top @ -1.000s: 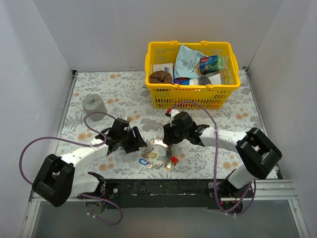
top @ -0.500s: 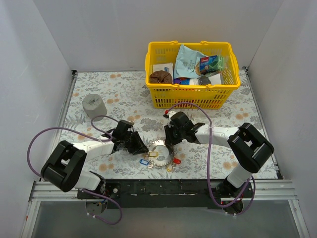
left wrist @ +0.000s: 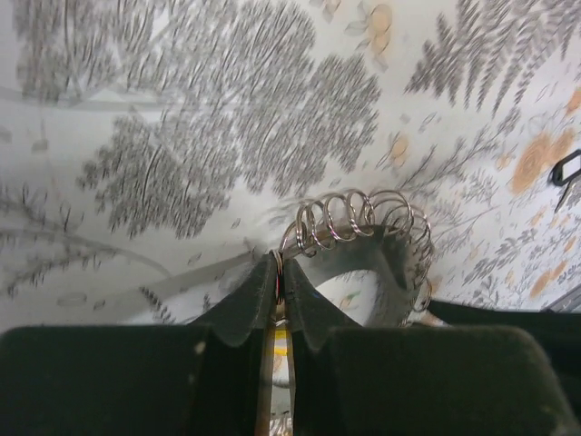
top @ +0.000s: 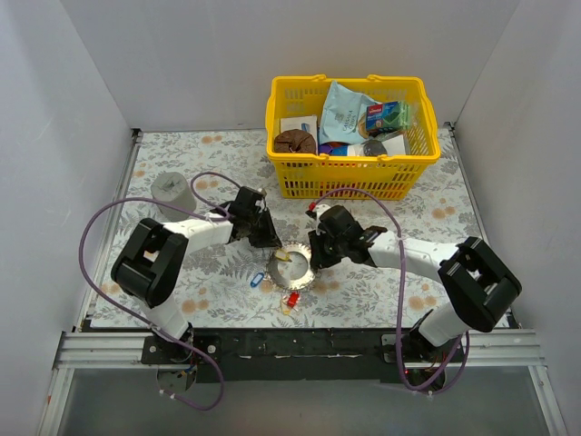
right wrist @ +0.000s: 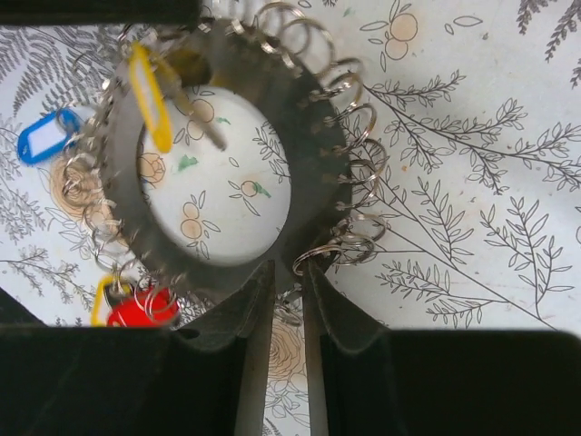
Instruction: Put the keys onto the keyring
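The keyring [top: 300,273] lies on the floral table, a wide silver band [right wrist: 313,173] hung with several small split rings. On it are a yellow-tagged key [right wrist: 150,95], a blue-tagged key [right wrist: 41,136] and a red-tagged key [right wrist: 136,309]. My left gripper [top: 270,243] is at the ring's far-left rim. In the left wrist view it [left wrist: 279,265] is shut on the keyring [left wrist: 381,263] at a split ring, with yellow showing behind its fingers. At the right rim, my right gripper [top: 313,261] [right wrist: 287,277] is closed to a narrow slit on the rim, a split ring in the slit.
A yellow basket [top: 349,177] of packets and jars stands just behind the ring. A grey lump [top: 172,189] sits at the far left. Both arms' purple cables loop over the table, and white walls close in the left, right and back.
The left arm swung from the ring's left side round to its far-left rim. Both grippers closed from open. The ring and its keys shifted slightly.
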Available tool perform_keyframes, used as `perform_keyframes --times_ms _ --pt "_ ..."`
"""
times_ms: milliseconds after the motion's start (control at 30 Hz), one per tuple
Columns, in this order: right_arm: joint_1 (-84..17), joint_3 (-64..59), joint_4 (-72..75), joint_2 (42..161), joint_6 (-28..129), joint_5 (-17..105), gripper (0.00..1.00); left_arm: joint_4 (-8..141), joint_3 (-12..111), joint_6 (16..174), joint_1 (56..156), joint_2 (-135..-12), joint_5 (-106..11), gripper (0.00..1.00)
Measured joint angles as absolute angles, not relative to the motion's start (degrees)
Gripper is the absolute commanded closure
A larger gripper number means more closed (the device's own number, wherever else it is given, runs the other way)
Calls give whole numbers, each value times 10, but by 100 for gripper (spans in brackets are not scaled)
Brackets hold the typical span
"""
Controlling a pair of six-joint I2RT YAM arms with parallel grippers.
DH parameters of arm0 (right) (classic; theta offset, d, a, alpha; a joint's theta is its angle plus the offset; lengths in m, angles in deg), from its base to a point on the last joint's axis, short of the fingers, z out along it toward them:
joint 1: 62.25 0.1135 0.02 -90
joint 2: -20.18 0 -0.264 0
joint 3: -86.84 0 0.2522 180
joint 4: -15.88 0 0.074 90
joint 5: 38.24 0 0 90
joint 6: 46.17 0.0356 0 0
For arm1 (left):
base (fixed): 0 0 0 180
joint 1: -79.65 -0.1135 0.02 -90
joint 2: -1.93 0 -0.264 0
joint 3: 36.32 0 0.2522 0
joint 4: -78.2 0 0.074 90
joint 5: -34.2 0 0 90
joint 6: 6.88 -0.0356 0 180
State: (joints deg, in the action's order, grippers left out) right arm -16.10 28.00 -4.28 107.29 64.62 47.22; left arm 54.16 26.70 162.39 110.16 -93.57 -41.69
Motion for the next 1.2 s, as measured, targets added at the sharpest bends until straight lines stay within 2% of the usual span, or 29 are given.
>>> perform_keyframes --times_ms 67,133,200,233,333,500,700,867,1200 --pt "-161 280 -44 1064 648 471 71 539 296 1611 1101 -956 -418 97" --pt "-161 282 -46 1056 649 473 66 539 317 1601 1102 -970 -418 73" --pt "-161 282 -50 1052 650 475 59 539 324 1594 1102 -972 -419 60" --pt "-161 282 -51 1050 651 475 58 539 324 1592 1102 -970 -420 49" --pt "-160 282 -54 1043 651 482 51 537 317 1588 1102 -960 -432 40" --pt "-160 282 -55 1027 650 495 44 528 277 1588 1102 -890 -464 37" --pt "-164 283 -54 1021 647 513 45 534 235 1587 1102 -786 -482 37" --pt "-185 309 -44 1019 646 501 45 573 187 1588 1102 -747 -447 38" --pt "-213 399 6 963 661 440 46 679 127 1621 1102 -747 -337 41"
